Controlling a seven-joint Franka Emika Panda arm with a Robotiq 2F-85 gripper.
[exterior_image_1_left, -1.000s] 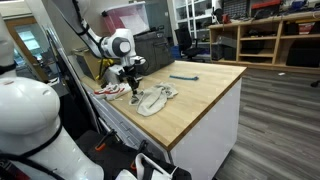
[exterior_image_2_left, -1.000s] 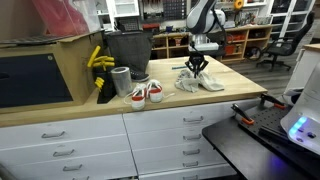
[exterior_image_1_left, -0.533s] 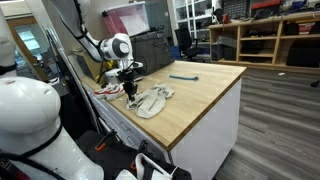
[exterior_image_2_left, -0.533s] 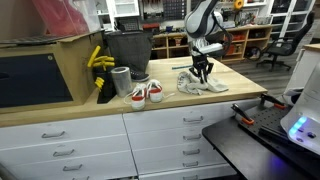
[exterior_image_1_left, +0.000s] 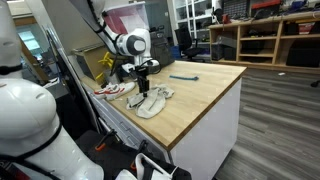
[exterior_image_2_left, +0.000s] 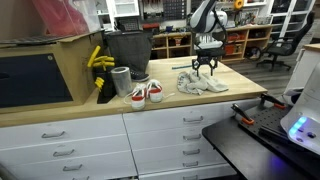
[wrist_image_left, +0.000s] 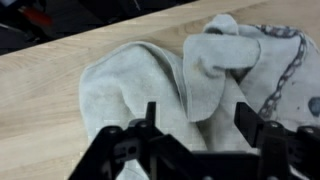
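Above the cloth (wrist_image_left: 130, 85), the pincer (wrist_image_left: 195, 112) is seen from the wrist view with its two dark fingers spread wide and nothing clamped between them. The cloth, pale grey with a patterned corner, lies crumpled in soft folds on the wooden desk (wrist_image_left: 40, 95). In both exterior views the pincer (exterior_image_1_left: 143, 88) is shown hanging just over the cloth (exterior_image_1_left: 156, 100), near the desk edge. Whether the fingertips brush the fabric cannot be told. Beside the cloth (exterior_image_2_left: 202, 84), a pair of red and white shoes (exterior_image_2_left: 146, 94) is set, with a grey cup (exterior_image_2_left: 121, 80) just past them. Well apart from the cloth, a small blue tool (exterior_image_1_left: 183, 76) is left on the desk.

The step in hand is judged to be a level shift over the cloth with the grip opening. For a next move, a raised fold would need to be picked out, the pincer lowered squarely around it, and the fingers pressed together before any lift.
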